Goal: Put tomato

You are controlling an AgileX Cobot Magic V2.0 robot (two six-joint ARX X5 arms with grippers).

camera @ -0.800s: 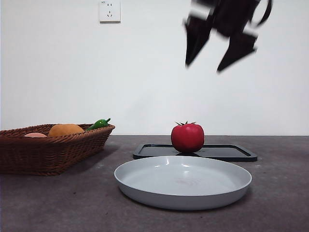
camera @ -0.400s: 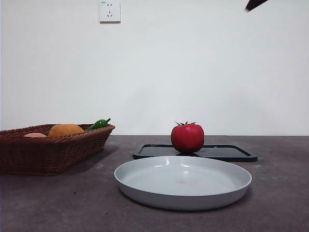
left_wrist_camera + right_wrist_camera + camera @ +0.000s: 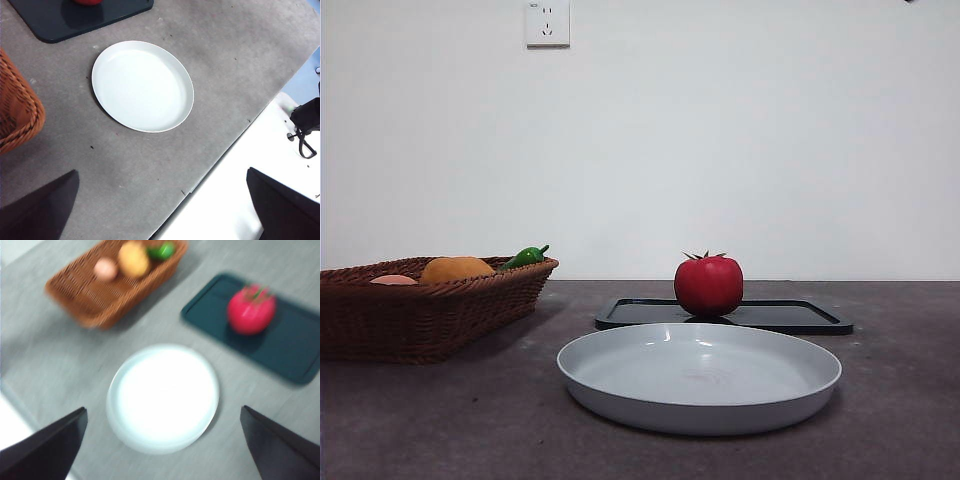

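The glossy red tomato (image 3: 708,284) with a green stem stands on the black tray (image 3: 790,316), behind the white plate (image 3: 699,375). From the right wrist view, blurred, the tomato (image 3: 251,309) rests on the dark tray (image 3: 295,355) far below my right gripper (image 3: 162,440), which is open and holds nothing. My left gripper (image 3: 162,200) is open too, high over the plate (image 3: 142,85) near the table's edge. Only a sliver of the tomato (image 3: 88,2) shows at that view's border.
A wicker basket (image 3: 420,310) at the left holds an orange fruit (image 3: 456,268), a pale pink fruit (image 3: 393,280) and a green pepper (image 3: 525,256). A wall socket (image 3: 547,21) sits high on the white wall. The table's edge (image 3: 220,155) runs near the plate.
The dark gripper seen at the top right of the front view has risen out of that view. The tomato, tray, plate and basket have not moved.
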